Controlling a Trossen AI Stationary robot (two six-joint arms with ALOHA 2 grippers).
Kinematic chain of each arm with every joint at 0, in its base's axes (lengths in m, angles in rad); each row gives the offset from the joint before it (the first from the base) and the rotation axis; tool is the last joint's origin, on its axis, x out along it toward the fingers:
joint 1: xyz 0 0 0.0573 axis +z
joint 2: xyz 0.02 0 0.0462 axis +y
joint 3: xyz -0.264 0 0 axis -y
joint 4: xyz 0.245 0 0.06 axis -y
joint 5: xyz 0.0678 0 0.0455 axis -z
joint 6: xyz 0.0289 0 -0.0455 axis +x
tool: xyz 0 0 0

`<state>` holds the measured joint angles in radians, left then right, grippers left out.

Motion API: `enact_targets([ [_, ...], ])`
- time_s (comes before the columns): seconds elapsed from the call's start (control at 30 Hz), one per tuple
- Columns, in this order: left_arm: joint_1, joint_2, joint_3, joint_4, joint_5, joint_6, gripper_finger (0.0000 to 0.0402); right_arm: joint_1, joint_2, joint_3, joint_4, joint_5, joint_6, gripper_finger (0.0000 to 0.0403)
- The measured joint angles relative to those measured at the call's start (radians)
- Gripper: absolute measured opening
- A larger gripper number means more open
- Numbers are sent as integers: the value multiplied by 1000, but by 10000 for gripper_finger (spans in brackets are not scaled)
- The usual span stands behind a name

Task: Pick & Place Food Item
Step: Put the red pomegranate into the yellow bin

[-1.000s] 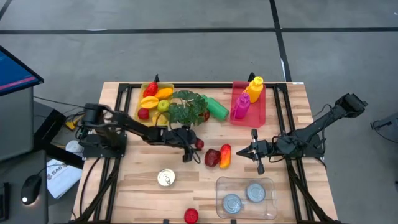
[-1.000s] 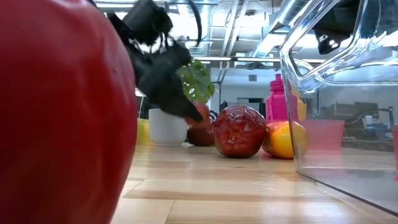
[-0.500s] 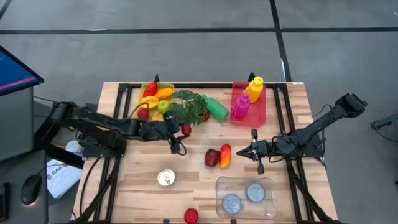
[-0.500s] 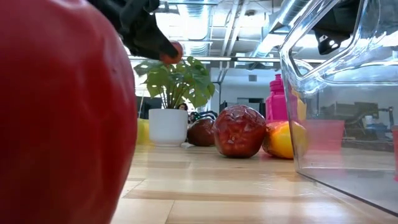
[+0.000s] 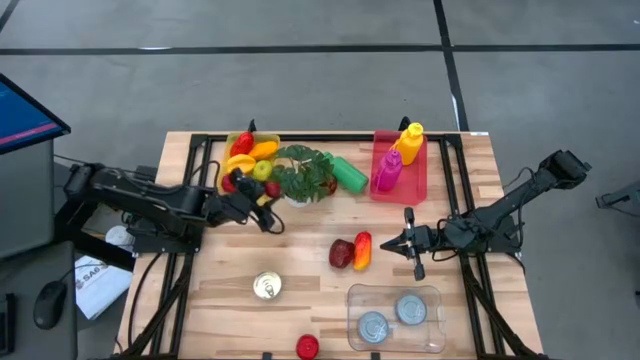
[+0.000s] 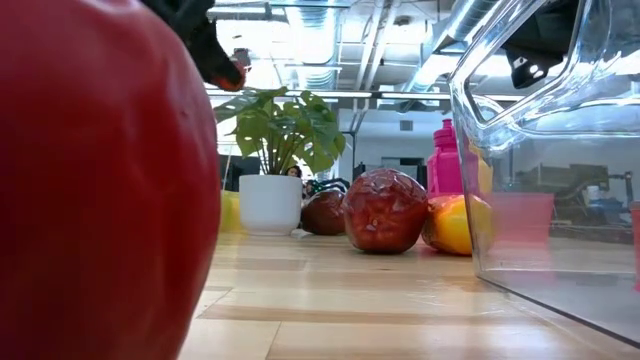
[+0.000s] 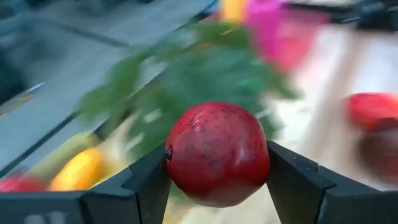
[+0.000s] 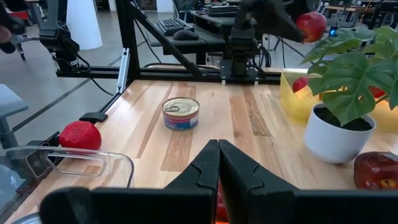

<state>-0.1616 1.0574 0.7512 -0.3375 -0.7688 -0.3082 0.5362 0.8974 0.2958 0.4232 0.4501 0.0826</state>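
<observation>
Left tool (image 7: 217, 180) grips a red fruit (image 7: 217, 152), probably a pomegranate, between its 2 fingers.

A wooden table (image 5: 220, 270) carries a potted plant (image 5: 303, 172). Just left of it sits a yellow fruit tray (image 5: 232, 147), right a pink tray (image 5: 420, 185), and nearer the front a tin can (image 5: 266, 286) and clear container (image 5: 395, 317).

Left gripper (image 5: 268, 192) is up over the desk (image 5: 230, 300) with the pomegranate (image 7: 217, 154) between its fingers. Just beyond it sits the fruit tray (image 5: 238, 158); the potted plant (image 5: 303, 172) stands right beside the gripper. Off toward the right gripper (image 5: 400, 243) lie two fruits (image 5: 350, 252), touching each other. Nearer the front edge: the tin can (image 5: 266, 286), and the clear container (image 5: 395, 317) with two cans inside.
</observation>
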Motion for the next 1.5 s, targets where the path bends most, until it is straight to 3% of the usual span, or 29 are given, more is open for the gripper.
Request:
enact_targets([
  [0.13,8,-7,0,-171,-137,-150,217,0,0,0,-2,0,0,5],
  [0.23,35,-3,-4,-292,-169,-285,217,0,0,0,-4,0,5,5],
  [0.57,182,-3,-186,-303,-168,-462,217,0,0,0,-4,0,7,5],
  [1.13,390,-6,-338,9,84,-327,219,0,0,0,-4,0,21,5],
  [1.5,392,-6,-341,15,78,-324,282,0,0,0,-4,0,23,5],
])
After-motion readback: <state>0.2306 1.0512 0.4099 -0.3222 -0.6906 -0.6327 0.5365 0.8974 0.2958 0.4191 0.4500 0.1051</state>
